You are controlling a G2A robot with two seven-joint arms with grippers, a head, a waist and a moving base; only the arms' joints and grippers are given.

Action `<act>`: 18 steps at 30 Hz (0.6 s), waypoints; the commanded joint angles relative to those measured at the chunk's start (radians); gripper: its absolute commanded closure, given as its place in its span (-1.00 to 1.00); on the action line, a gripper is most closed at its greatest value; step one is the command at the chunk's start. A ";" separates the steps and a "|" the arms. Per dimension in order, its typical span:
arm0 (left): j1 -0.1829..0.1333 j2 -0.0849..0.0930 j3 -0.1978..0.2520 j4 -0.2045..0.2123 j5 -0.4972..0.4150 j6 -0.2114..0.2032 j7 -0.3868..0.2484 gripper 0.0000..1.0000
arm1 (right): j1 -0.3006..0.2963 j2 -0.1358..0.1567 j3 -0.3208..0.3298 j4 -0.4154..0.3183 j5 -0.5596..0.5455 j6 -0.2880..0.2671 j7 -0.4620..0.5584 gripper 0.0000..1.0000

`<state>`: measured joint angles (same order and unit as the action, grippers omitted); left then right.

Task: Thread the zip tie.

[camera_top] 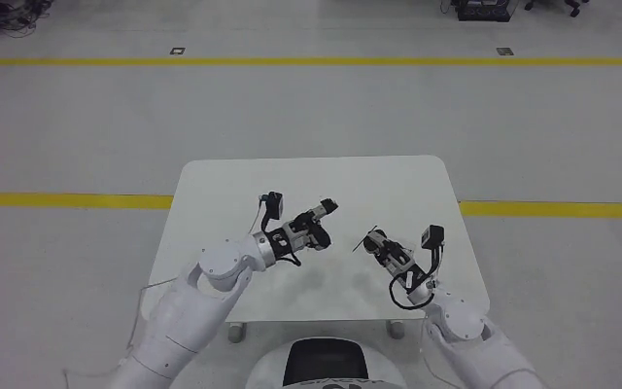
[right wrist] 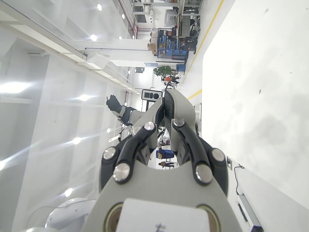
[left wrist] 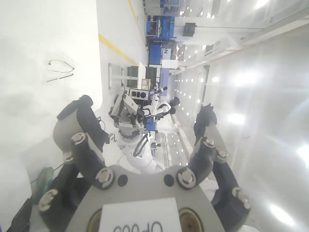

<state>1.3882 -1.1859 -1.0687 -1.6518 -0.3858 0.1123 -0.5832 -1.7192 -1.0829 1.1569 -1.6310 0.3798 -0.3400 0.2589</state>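
Note:
My right gripper (camera_top: 372, 240) hovers over the right half of the white table (camera_top: 224, 185), shut on a thin black zip tie (camera_top: 361, 242). The tie sticks out past the fingertips toward the left arm. In the right wrist view both pads are pressed together at the gripper (right wrist: 166, 95), with the tie's tip (right wrist: 167, 86) poking out beyond them. A short gap to the left, my left gripper (camera_top: 326, 222) faces it, open and holding nothing. Seen from the left wrist, that gripper (left wrist: 143, 108) has its fingers (left wrist: 80, 105) spread wide, and the right gripper (left wrist: 126, 112) is in the distance between them.
The table's rounded edge (right wrist: 205, 56) drops to a pale floor with yellow lines (camera_top: 87, 200). Thin dark lines (left wrist: 61, 69) lie on the tabletop in the left wrist view; I cannot tell what they are. Shelving and workstations stand far behind.

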 commanded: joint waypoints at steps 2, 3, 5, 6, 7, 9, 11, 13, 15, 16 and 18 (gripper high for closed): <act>0.000 0.000 -0.001 -0.001 0.000 0.000 0.000 -1.00 | 0.000 0.000 0.000 0.000 -0.001 0.000 0.000 1.00; 0.003 0.000 0.004 -0.001 -0.007 -0.002 -0.008 -1.00 | 0.000 0.000 0.000 0.000 -0.001 0.000 0.000 1.00; 0.001 0.002 0.007 0.012 -0.008 -0.020 -0.045 -1.00 | 0.003 -0.002 -0.005 -0.003 0.002 0.004 0.001 1.00; 0.003 0.004 0.011 0.017 -0.004 -0.027 -0.064 -1.00 | 0.005 -0.004 -0.008 -0.001 0.009 0.002 0.004 1.00; 0.004 0.004 0.015 0.021 -0.010 -0.034 -0.085 -1.00 | 0.008 -0.005 -0.010 0.003 0.012 0.000 0.006 1.00; 0.004 0.005 0.024 0.037 -0.040 -0.049 -0.133 -1.00 | 0.013 -0.009 -0.015 0.007 0.031 0.000 0.012 1.00; -0.003 0.005 0.033 0.056 -0.049 -0.050 -0.148 -1.00 | 0.019 -0.013 -0.017 0.015 0.044 0.000 0.023 1.00; -0.017 0.003 0.052 0.067 -0.044 -0.048 -0.163 -1.00 | 0.024 -0.017 -0.024 0.025 0.057 0.000 0.038 1.00; -0.022 0.004 0.054 0.071 -0.029 -0.055 -0.153 -1.00 | 0.026 -0.019 -0.025 0.028 0.062 0.000 0.035 1.00; -0.022 0.004 0.054 0.071 -0.029 -0.055 -0.153 -1.00 | 0.026 -0.019 -0.025 0.028 0.062 0.000 0.035 1.00; -0.022 0.004 0.054 0.071 -0.029 -0.055 -0.153 -1.00 | 0.026 -0.019 -0.025 0.028 0.062 0.000 0.035 1.00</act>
<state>1.3654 -1.1824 -1.0147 -1.5807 -0.4137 0.0565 -0.7363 -1.6930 -1.1016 1.1318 -1.6028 0.4419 -0.3400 0.2940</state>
